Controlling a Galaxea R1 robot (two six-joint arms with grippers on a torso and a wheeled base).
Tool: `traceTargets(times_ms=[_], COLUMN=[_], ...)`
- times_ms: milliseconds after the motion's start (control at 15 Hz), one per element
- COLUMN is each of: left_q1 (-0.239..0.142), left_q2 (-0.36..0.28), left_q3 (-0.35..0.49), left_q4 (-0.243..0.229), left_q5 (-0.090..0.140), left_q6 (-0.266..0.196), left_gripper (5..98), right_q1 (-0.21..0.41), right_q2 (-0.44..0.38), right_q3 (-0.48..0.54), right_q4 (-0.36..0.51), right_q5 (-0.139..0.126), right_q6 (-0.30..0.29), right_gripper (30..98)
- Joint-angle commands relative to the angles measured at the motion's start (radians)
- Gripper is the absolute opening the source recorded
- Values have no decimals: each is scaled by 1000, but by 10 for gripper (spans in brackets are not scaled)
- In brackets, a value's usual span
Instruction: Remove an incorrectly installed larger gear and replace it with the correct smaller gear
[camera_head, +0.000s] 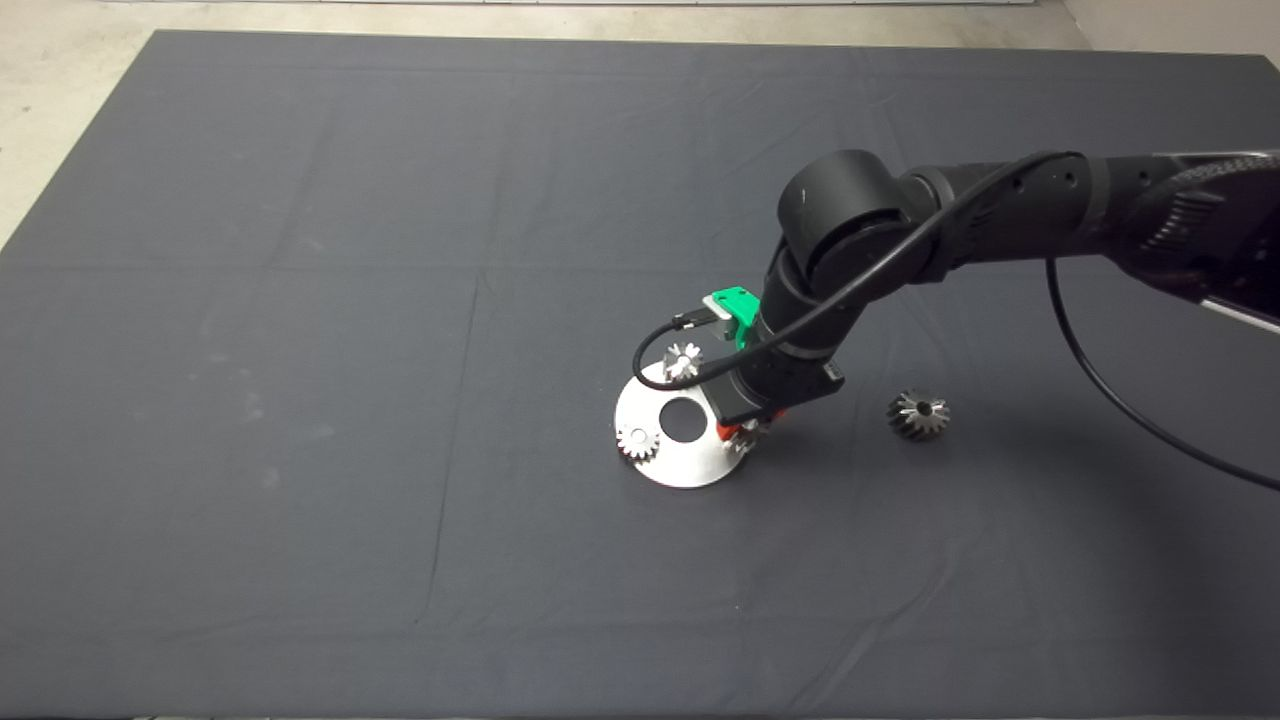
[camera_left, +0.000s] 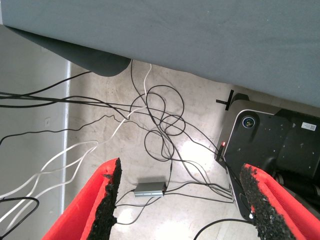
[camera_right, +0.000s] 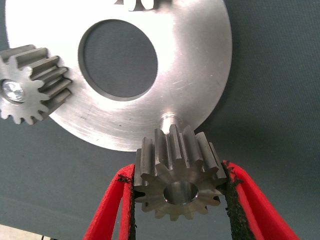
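Observation:
My right gripper (camera_head: 742, 434) is at the near right edge of a round steel disc (camera_head: 690, 470). It is shut on the smaller gear (camera_right: 177, 180), held between both pads over the disc's rim (camera_right: 200, 75). A short steel peg (camera_right: 170, 120) shows just beyond that gear. I cannot tell whether the gear sits on the peg. Two other small gears stand on the disc, one at the far side (camera_head: 683, 360) and one at the left (camera_head: 637, 440). The larger gear (camera_head: 918, 414) lies on the mat to the right of the disc, apart from it. My left gripper (camera_left: 182, 200) is open, empty, and out of the head view.
The disc has a large round centre hole (camera_head: 683, 420). The right arm (camera_head: 1000, 215) and its cable reach in over the mat's right half. The left wrist view shows floor, loose cables (camera_left: 160, 125) and a black device (camera_left: 270, 145) beyond the mat's edge.

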Motion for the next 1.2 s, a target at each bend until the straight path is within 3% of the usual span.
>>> traceTargets(times_ms=[0,1000,1133], left_q1=[3,3,3], left_q2=[0,-6,-5], left_q3=[14,14,14], left_q4=[-11,-11,-11], left_q5=[2,-5,-17], left_q6=[1,2,2], left_gripper=[597,597,597], right_q1=[25,-3,-3], right_q2=[-3,14,17], right_q3=[0,-7,-7], right_q4=[-29,-72,-75], right_q5=[-102,-102,-102], right_q6=[-13,-13,-13], right_gripper=[351,351,351])
